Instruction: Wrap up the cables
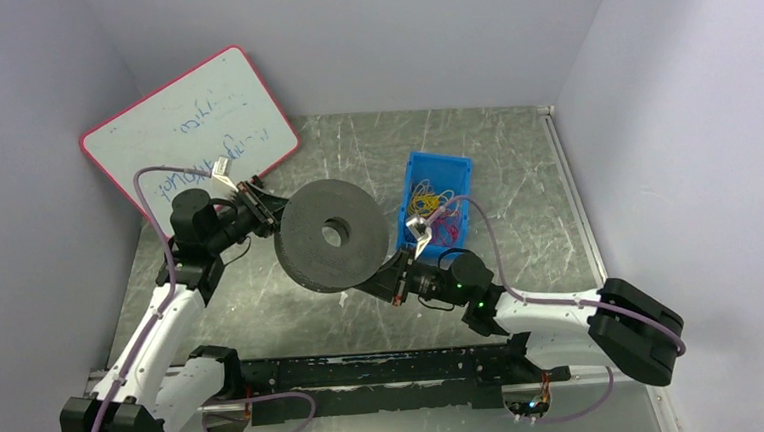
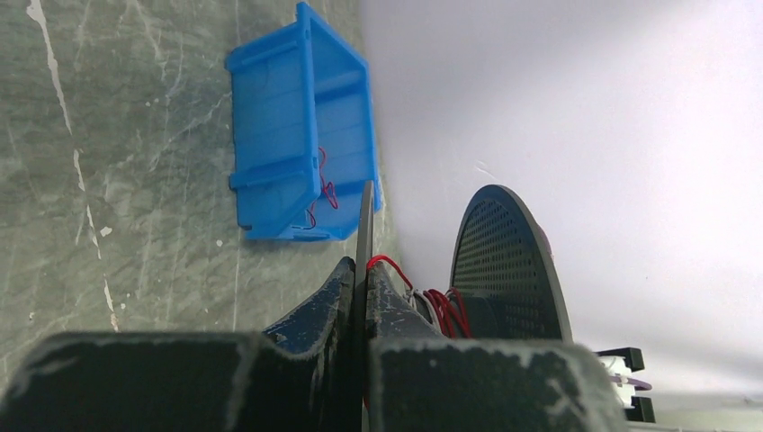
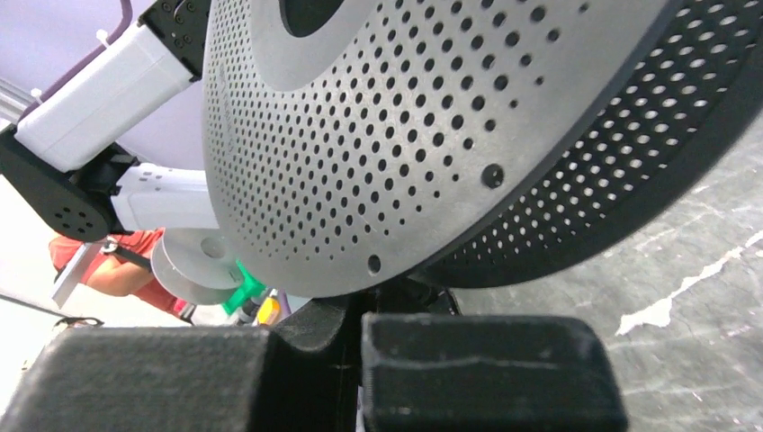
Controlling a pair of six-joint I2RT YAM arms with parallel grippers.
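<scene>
left gripper: you see it clamped on the left edge of the spool | right gripper: clamped on the spool's lower-right edge | red wire: bunched at the spool's core, between the flanges | blue bin: just right of the spool

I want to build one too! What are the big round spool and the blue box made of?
The spool looks like plastic: matte dark grey, its flat sides dotted with rows of small moulded holes, though thin metal is possible. The blue bin looks like hard moulded plastic: an even bright colour, a slight sheen and ribbed walls.
</scene>
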